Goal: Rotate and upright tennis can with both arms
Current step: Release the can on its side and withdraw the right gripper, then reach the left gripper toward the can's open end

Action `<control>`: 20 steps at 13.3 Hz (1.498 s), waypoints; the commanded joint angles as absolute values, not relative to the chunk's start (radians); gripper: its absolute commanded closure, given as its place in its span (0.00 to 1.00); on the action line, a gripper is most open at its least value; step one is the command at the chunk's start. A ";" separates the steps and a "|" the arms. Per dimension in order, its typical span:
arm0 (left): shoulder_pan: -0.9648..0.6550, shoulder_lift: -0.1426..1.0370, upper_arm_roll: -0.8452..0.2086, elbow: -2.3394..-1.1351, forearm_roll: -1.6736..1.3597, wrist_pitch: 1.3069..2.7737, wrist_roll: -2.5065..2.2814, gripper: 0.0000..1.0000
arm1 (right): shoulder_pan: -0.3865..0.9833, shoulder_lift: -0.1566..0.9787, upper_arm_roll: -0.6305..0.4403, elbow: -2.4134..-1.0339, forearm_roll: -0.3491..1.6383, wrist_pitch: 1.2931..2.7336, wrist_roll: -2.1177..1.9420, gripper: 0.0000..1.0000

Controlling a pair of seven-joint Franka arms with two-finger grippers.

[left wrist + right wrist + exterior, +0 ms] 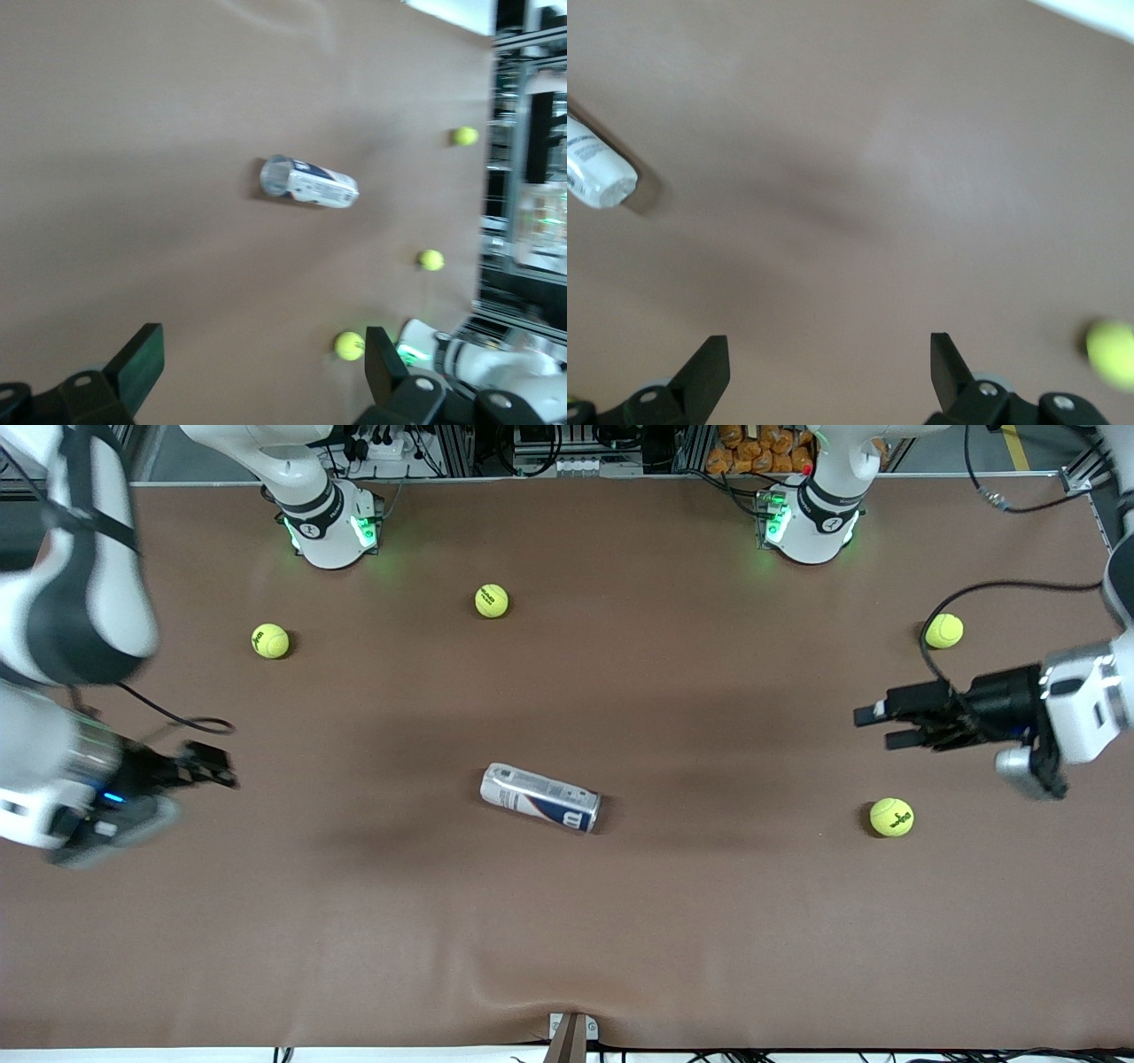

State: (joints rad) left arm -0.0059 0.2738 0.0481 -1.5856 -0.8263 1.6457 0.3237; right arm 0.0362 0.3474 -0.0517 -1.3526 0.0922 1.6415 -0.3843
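Brown mat-covered table, racks and cabling seen along the edge where the arm bases stand. Left arm is held over the table's left-arm end, the left gripper spread wide and empty, above the mat between two balls; both fingers are seen apart in the left wrist view. Right arm is held over the right-arm end, the right gripper likewise wide and empty, well apart from the can. The can is lying on its side near the table's middle, roughly between the two grippers, untouched; its navy-banded end is turned toward the left arm's end and slightly nearer the front camera. Five balls are scattered: one near the left gripper's side, one farther from the camera at that same end, one between the bases, two toward the right arm's end. Handling, as judged: can is likely light, thin-walled, smooth; rolling is expected if nudged, and wall flex under a hard squeeze. Best taken near the ends, where rim and base should be stiffer, one gripper per end, so it can be tipped up without slipping. Uprighting not yet begun.
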 commanded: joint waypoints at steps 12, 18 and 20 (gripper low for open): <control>-0.089 0.584 0.040 -1.433 -1.152 1.686 0.568 0.00 | 0.049 0.005 -0.101 -1.494 0.019 1.371 0.097 0.00; -0.123 0.647 0.025 -1.384 -1.198 1.735 0.586 0.00 | 0.006 -0.011 -0.091 -1.488 0.015 1.362 0.083 0.00; -0.132 0.675 0.025 -1.382 -1.221 1.749 0.600 0.00 | 0.009 -0.012 -0.091 -1.486 0.015 1.359 0.083 0.00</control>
State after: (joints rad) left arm -0.1237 0.6287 0.0263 -1.4185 -1.1882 1.7371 0.5712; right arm 0.0169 0.0199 -0.1036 -1.4614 0.0328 1.3624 0.0719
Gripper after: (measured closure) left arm 0.000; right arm 0.000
